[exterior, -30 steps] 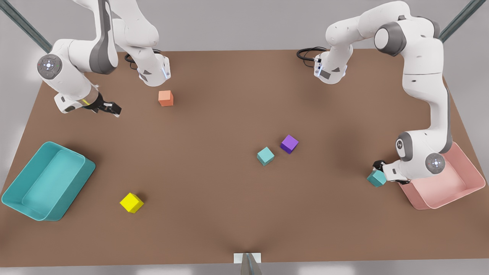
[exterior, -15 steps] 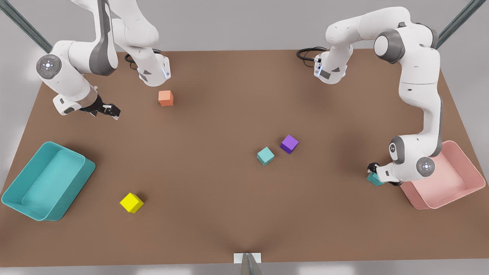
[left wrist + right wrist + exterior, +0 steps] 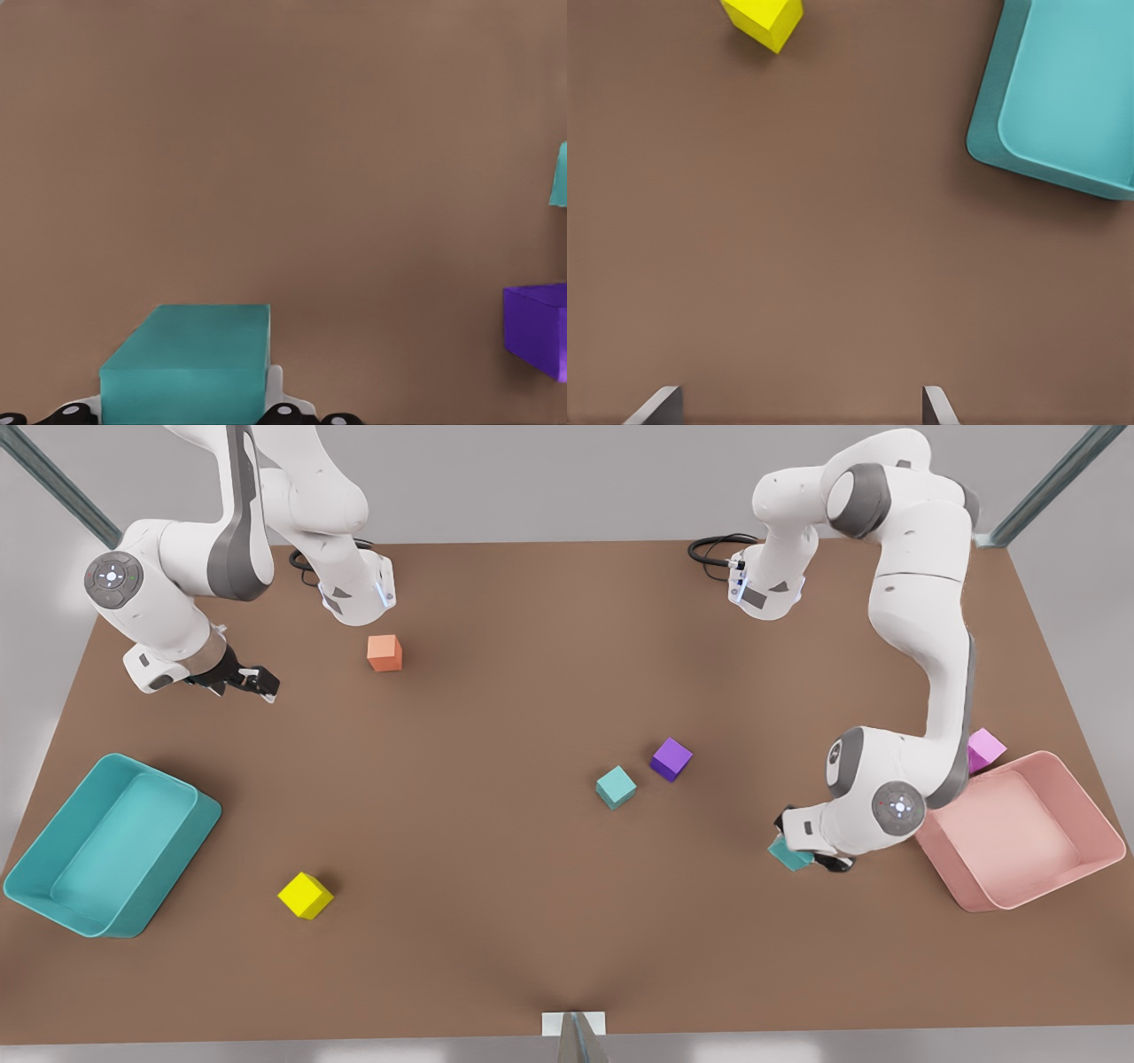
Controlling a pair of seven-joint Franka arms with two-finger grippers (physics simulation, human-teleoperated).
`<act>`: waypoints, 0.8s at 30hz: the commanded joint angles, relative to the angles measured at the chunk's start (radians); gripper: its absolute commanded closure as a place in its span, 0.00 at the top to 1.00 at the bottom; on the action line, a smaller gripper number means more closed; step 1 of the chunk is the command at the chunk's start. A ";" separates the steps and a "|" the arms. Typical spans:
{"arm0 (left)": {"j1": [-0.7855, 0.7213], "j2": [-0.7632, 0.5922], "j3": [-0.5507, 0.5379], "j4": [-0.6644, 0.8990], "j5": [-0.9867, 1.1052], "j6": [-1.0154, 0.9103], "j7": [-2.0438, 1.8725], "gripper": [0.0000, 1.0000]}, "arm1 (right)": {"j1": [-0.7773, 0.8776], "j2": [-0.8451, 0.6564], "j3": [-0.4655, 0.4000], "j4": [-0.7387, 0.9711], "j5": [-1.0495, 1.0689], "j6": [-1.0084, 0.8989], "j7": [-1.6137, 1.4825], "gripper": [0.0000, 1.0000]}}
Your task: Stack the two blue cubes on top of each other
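One blue cube (image 3: 616, 786) rests on the brown table near the middle, beside a purple cube (image 3: 671, 759). The other blue cube (image 3: 788, 856) is off the table surface, with my left gripper (image 3: 791, 841) shut on it, at the front view's right and left of the pink bin. The left wrist view shows this held cube (image 3: 190, 363) between the left gripper (image 3: 186, 414) fingers, with the resting blue cube (image 3: 559, 174) and purple cube (image 3: 538, 328) farther off. My right gripper (image 3: 252, 682) waits open at the front view's far left, its fingertips (image 3: 660, 407) wide apart over bare table.
A pink bin (image 3: 1076, 788) stands at the front view's right, with a light violet cube (image 3: 983, 748) behind it. A teal bin (image 3: 190, 828) sits at the left, a yellow cube (image 3: 305, 895) near it, and an orange cube (image 3: 384, 653) at the back.
My left gripper has carried its blue cube toward the front view's left, away from the pink bin, uncovering the light violet cube. The right gripper shifted slightly, then stayed put.
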 commanded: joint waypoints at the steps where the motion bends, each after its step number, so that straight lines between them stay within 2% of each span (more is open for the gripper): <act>1: -0.063 -0.002 -0.016 0.029 0.000 -0.148 -0.665 0.72 | 0.000 -0.001 0.000 0.000 0.001 -0.001 -0.013 1.00; 7: -0.302 -0.002 -0.017 0.008 0.000 -0.138 -1.079 0.72 | 0.000 -0.001 0.000 0.000 0.001 -0.001 -0.013 1.00; 16: -0.422 0.012 -0.051 0.014 -0.008 -0.090 -1.257 0.72 | 0.000 -0.001 0.000 0.000 0.001 -0.001 -0.013 1.00; 24: -0.430 0.033 -0.050 0.014 0.015 -0.004 -1.274 0.72 | 0.000 -0.001 0.000 0.000 0.001 -0.001 -0.013 1.00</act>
